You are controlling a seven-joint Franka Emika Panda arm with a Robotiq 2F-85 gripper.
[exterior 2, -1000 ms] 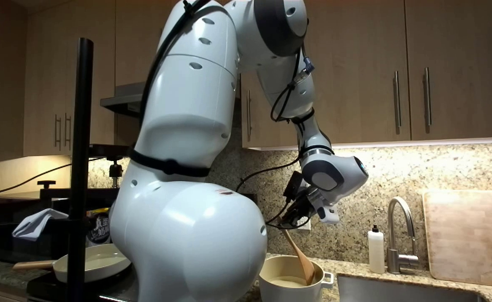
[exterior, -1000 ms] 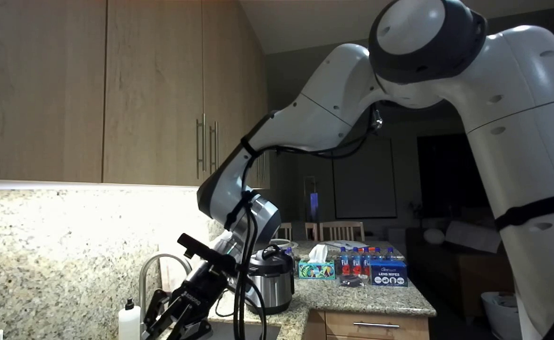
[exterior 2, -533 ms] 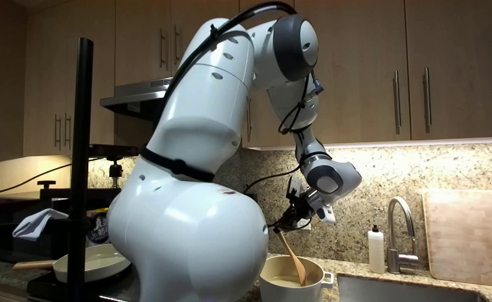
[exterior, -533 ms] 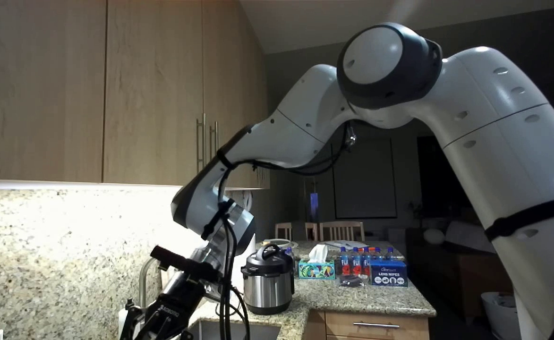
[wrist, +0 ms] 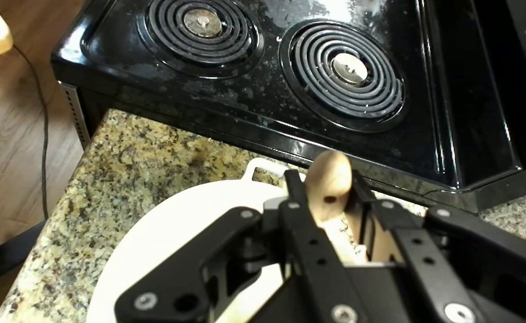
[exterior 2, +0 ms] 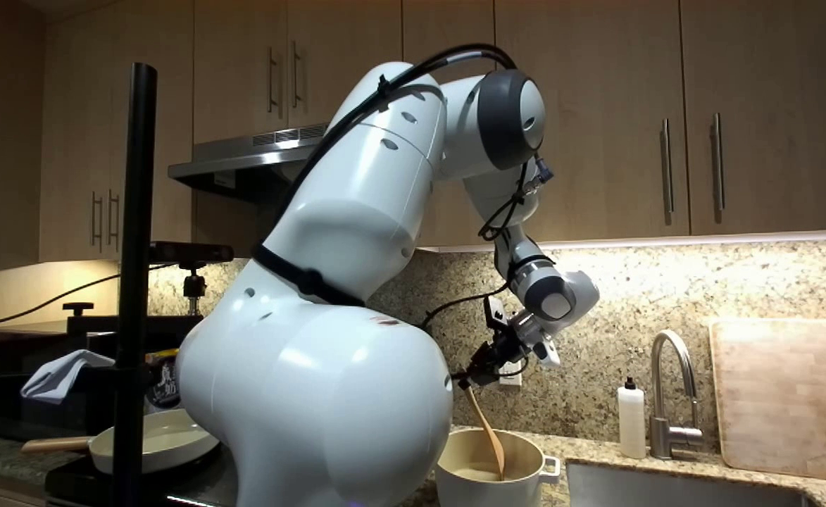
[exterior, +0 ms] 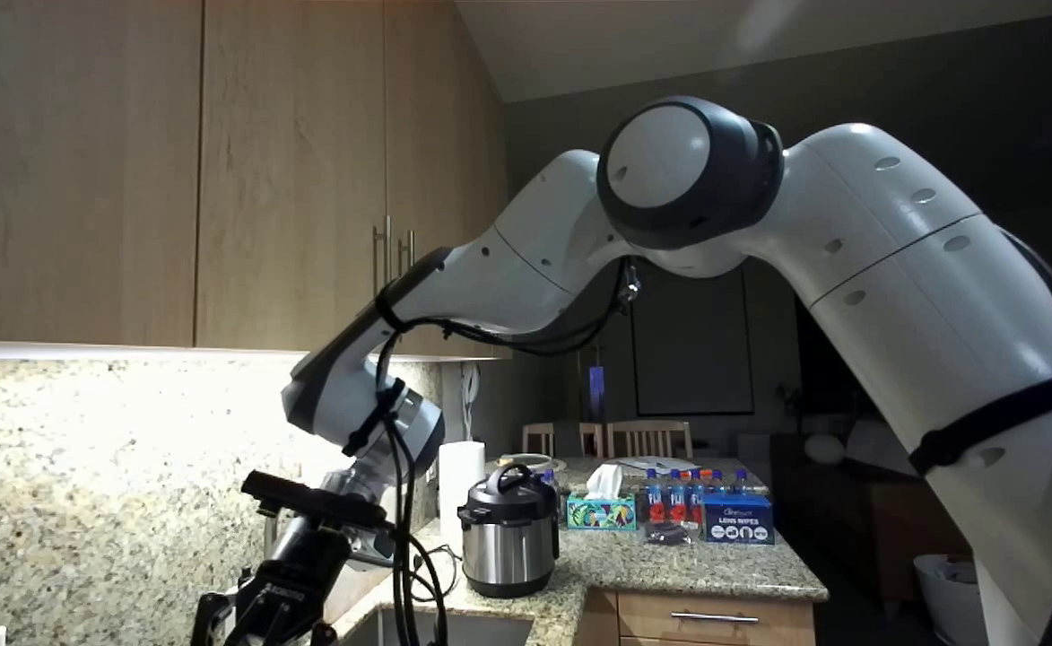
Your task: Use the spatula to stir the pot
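Note:
In an exterior view the wooden spatula (exterior 2: pixel 486 426) leans with its blade down inside the cream pot (exterior 2: pixel 490 493) and its handle rising up and left. My gripper (exterior 2: pixel 465 382) grips the upper handle, above the pot's rim. The wrist view has the rounded handle end, with a hole, of the spatula (wrist: pixel 330 172) pinched between both fingers of my gripper (wrist: pixel 328 184). Below and left of it the pot (wrist: pixel 155 233) is overexposed, so its contents do not show. At the bottom edge of an exterior view my gripper (exterior: pixel 261 619) is cut off at the fingertips.
Beside the pot lies a black stove with coil burners (wrist: pixel 348 69). A sink (exterior 2: pixel 680 486), faucet (exterior 2: pixel 673 394), soap bottle (exterior 2: pixel 631 419) and cutting board (exterior 2: pixel 786 394) stand to the pot's right. A pan (exterior 2: pixel 166 443) sits at the left. A pressure cooker (exterior: pixel 509 538) is on the counter.
The arm has lowered and reached farther out. The spatula blade has swept left inside the pot, from near its right wall towards the middle, and the handle stands slightly steeper. The grip is kept.

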